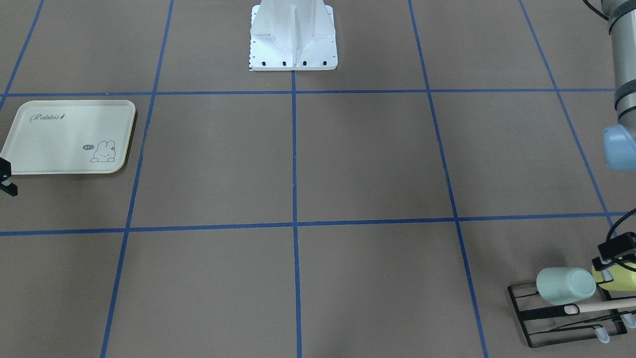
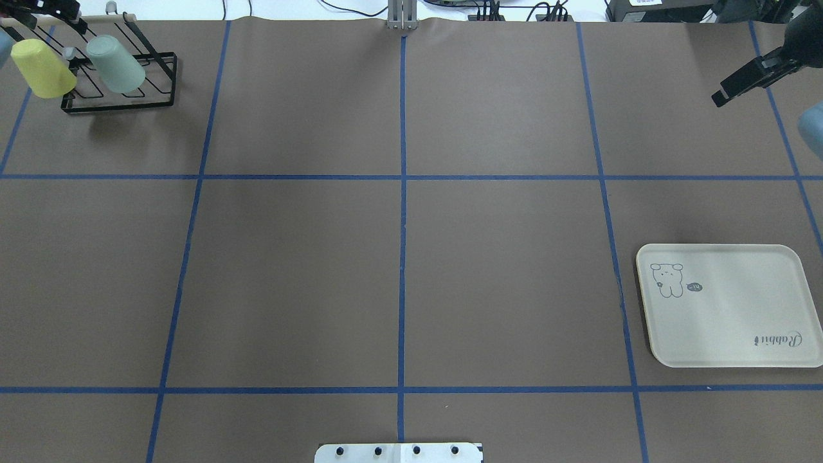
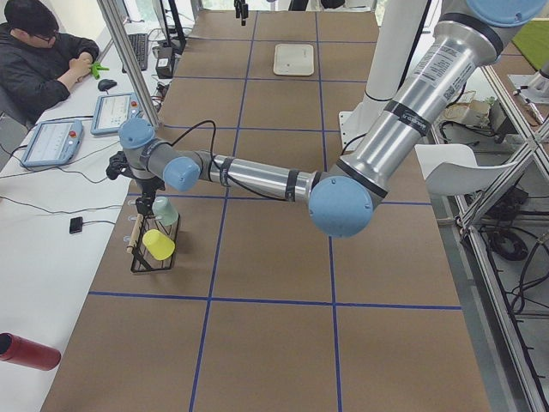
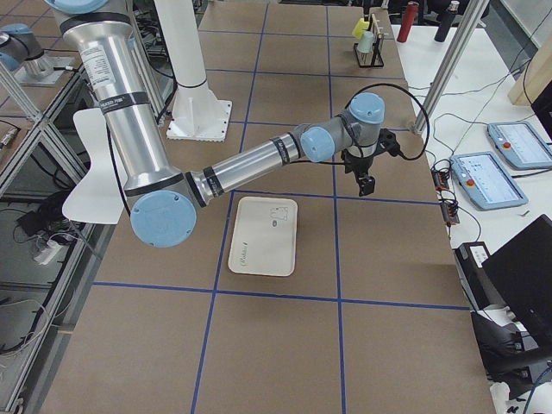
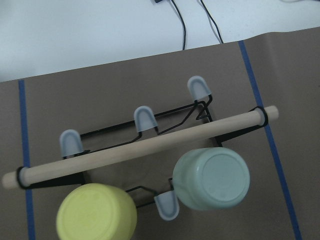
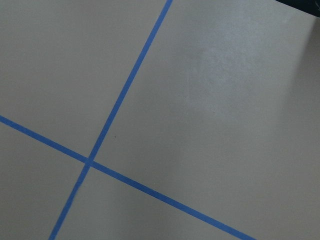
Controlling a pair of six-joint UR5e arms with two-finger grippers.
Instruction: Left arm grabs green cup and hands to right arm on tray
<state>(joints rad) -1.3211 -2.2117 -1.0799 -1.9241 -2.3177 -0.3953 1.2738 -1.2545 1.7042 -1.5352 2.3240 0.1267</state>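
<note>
Directions are clock-face on the overhead view, with 12 o'clock the far table edge and 6 o'clock the robot's base.

**Edges and open room**
- Black wire rack (image 2: 119, 107): at 10 o'clock, in the far-left corner. It sits close to the far edge and well apart from everything else on the table.
- Tray (image 2: 726, 334): at 4 o'clock, lying flat. Its right rim reaches the view's border, and its near rim is just short of a blue tape line.
- Table (image 2: 398, 276): a broad brown stretch crossed by blue tape runs between rack and tray.
- White base plate (image 2: 398, 453): at 6 o'clock, on the near edge.

**Count**
- Green cup (image 5: 212, 177): one. It is upturned and tilted on a rack peg, base showing, on the 3 o'clock side of the yellow cup. A gap shows between the two.
- Yellow cup (image 5: 96, 215): one, upturned on the same rack.
- Wooden dowel (image 5: 145, 145): one, laid across the rack top.
- Capped pegs (image 5: 145, 119): four showing in the left wrist view.
- Tray: one, carrying nothing.
- Left gripper (image 1: 615, 247): one, hanging above the rack. Its jaws are wide open.
- Right gripper (image 2: 723, 96): one, raised at 2 o'clock, beyond the tray's far rim and over bare table. It is seen side-on, but its jaws are wide open.
- Person (image 3: 39, 56): one, seated at the side desk.
</note>
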